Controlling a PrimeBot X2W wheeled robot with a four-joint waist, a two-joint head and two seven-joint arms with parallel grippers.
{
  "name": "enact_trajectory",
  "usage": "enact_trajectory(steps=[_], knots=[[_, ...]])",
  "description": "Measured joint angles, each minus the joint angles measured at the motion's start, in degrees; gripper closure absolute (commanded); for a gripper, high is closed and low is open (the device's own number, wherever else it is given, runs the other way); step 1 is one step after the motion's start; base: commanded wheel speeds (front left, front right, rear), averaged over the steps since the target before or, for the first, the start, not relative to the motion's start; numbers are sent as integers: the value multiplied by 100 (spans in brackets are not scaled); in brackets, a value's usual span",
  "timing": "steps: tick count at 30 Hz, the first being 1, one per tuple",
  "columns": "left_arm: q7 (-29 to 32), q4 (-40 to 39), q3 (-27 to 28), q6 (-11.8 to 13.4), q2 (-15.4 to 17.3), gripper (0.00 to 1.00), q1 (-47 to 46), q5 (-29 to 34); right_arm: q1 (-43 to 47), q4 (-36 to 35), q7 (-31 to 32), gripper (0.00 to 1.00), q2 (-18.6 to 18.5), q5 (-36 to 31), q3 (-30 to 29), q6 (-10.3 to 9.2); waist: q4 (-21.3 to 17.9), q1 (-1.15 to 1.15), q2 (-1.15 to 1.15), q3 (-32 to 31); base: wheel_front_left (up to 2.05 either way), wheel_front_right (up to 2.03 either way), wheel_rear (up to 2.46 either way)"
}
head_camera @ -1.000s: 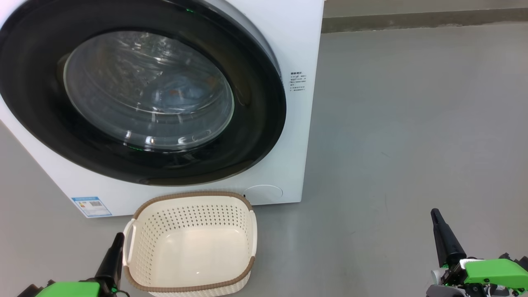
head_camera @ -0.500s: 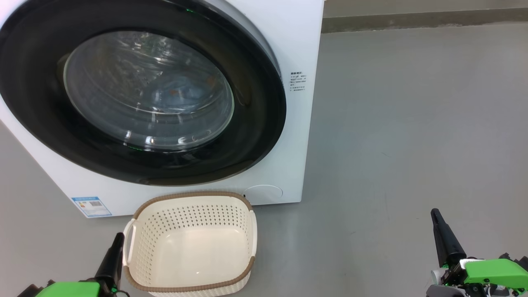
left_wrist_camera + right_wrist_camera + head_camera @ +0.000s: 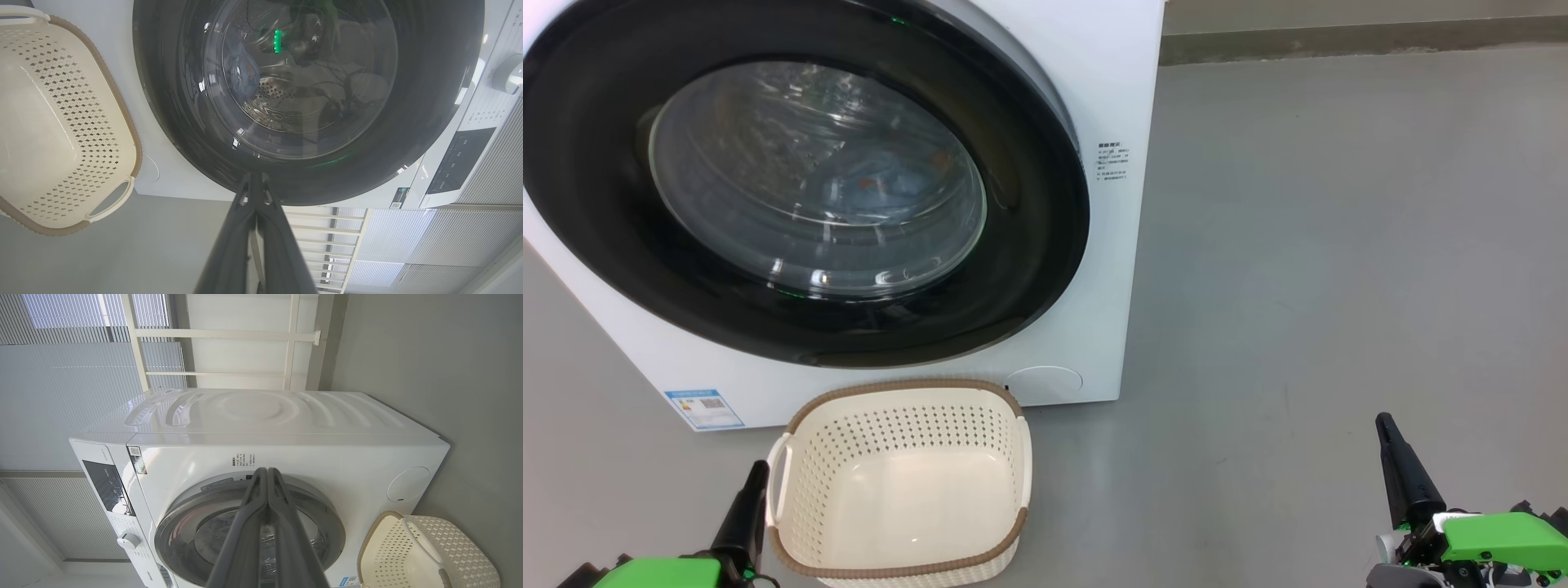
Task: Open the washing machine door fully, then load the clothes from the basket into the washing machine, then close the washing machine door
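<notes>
Black washing machine door [image 3: 1029, 245] behind basket [image 3: 898, 384]: likely rigid, slick, best hooked at rim; left gripper [image 3: 756, 478], right gripper [image 3: 1387, 433] clenched, empty.

Printed marks on the washing machine [image 3: 1111, 65], all too small to read.
A blue label [image 3: 704, 408] with a square code pattern sits at the lower left corner of the front. A block of dark print [image 3: 1112, 166] in several short rows stands on the white front just right of the washing machine door [image 3: 1029, 245]. In the wrist views, a small sticker [image 3: 137, 459] with a square code sits beside the dark control panel [image 3: 107, 486], which carries faint symbols. Rows of fine print [image 3: 486, 108] run next to the dial [image 3: 506, 73]. No word, brand or number can be made out.
</notes>
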Motion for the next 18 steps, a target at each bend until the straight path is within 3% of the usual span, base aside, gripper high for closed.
enact_trajectory(steps=[18], knots=[[0,0,0,0,0,100,0,0,0,0,0,100,1,0,0,0,0,0,0,0,0,0,0]])
